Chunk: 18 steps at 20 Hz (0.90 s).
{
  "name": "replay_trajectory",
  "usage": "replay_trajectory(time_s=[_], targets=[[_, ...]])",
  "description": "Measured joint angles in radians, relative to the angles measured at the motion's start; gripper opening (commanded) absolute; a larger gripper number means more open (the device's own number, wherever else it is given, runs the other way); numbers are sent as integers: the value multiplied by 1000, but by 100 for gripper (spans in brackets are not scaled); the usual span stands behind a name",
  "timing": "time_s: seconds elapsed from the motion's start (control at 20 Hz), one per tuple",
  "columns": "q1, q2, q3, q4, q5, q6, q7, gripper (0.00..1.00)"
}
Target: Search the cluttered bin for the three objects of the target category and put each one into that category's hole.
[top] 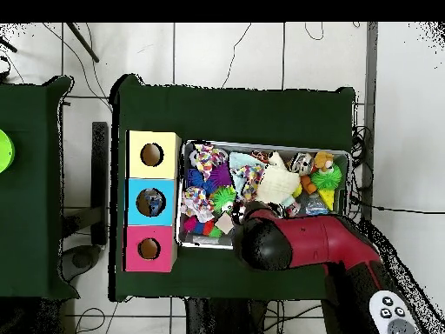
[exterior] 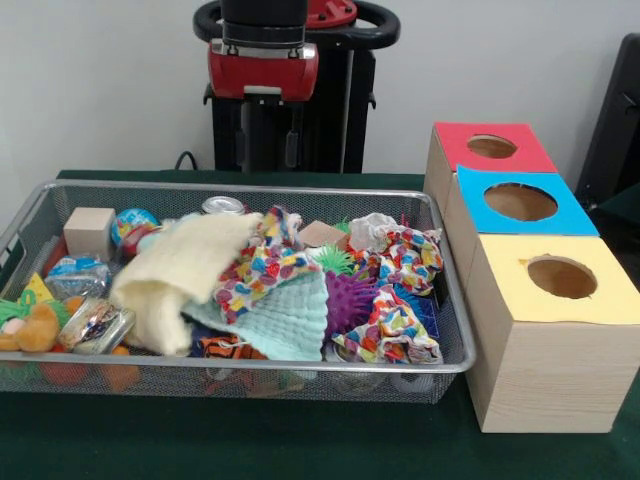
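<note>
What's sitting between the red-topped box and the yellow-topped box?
The blue-topped box sits between the red-topped box and the yellow-topped box, touching both. The front view and the overhead view both show this.

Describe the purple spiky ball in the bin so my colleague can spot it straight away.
Start at the wire mesh bin beside the three coloured boxes. Look toward the end of it nearest the yellow box: the purple spiky ball sits between the mint cloth and a multicoloured patterned cloth. It is the only solid purple, bristly thing there.
</note>
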Motion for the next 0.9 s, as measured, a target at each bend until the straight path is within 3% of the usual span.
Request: replay_trajectory(time_s=[0.4,0.9], targets=[[0,23,-18,0,15,-71,0,100],[-10,35,-26,0,17,-72,0,100]])
